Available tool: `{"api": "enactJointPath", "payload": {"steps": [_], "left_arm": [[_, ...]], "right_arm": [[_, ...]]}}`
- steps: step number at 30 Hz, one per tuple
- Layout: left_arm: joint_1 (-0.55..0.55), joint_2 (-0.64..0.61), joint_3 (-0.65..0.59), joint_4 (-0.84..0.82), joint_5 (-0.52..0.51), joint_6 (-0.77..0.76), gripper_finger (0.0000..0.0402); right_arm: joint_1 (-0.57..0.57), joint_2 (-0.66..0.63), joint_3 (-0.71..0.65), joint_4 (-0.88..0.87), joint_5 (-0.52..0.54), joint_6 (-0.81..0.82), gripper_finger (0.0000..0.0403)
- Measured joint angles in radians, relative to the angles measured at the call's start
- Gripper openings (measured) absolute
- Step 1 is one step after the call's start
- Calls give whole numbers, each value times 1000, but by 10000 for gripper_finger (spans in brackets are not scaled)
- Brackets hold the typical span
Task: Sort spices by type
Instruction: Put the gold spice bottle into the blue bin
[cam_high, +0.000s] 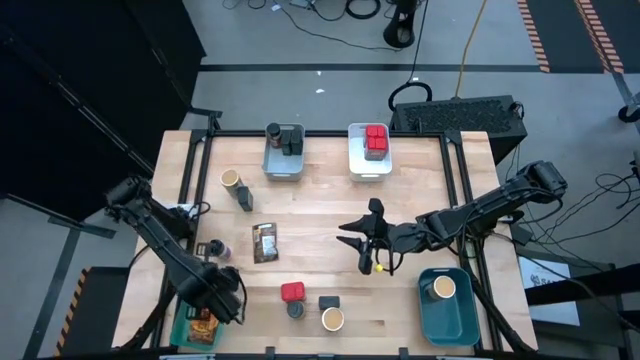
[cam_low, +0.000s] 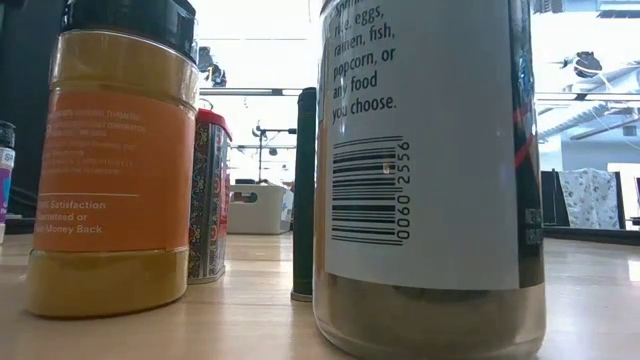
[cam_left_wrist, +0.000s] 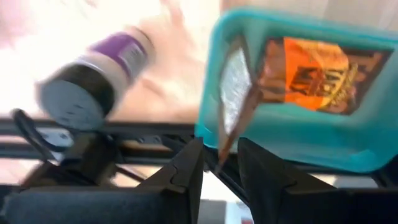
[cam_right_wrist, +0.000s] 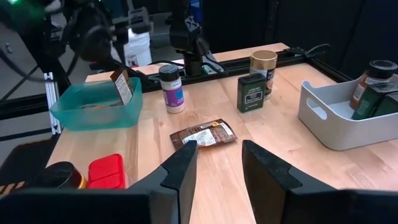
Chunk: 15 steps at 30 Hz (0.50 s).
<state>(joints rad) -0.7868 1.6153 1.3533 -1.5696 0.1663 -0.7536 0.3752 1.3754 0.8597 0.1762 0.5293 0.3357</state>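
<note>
Fig.: left gripper (cam_left_wrist: 219, 163) over the teal bin (cam_left_wrist: 292, 146) at the table's near-left corner. Its fingers stand slightly apart w/ a flat packet (cam_left_wrist: 235, 96) edge-on between them, leaning on the bin wall; can't tell if it's still pinched or already let go. A second orange packet (cam_left_wrist: 314, 74) lies inside the bin. Right gripper (cam_high: 371, 243) hovers mid-table, fingers parted, holding nothing; a loose packet (cam_right_wrist: 203, 134) lies on the wood ahead of it.

Risk: packet sits at the rim, so it may tip outside the bin if freed here, or drag out w/ the fingers on withdrawal. Purple-label jar (cam_left_wrist: 93, 78) stands just beside the bin; a wide arm swing could knock it over.
</note>
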Motion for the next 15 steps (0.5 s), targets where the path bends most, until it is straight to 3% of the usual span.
{"api": "enactJointPath", "payload": {"steps": [10, 15], "left_arm": [[0, -155, 1, 86, -404, 13, 102], [0, -215, -3, 262, -639, 169, 102]], "right_arm": [[0, 0, 7, 34, -1, -49, 112], [1, 0, 72, -10, -7, -98, 112]]}}
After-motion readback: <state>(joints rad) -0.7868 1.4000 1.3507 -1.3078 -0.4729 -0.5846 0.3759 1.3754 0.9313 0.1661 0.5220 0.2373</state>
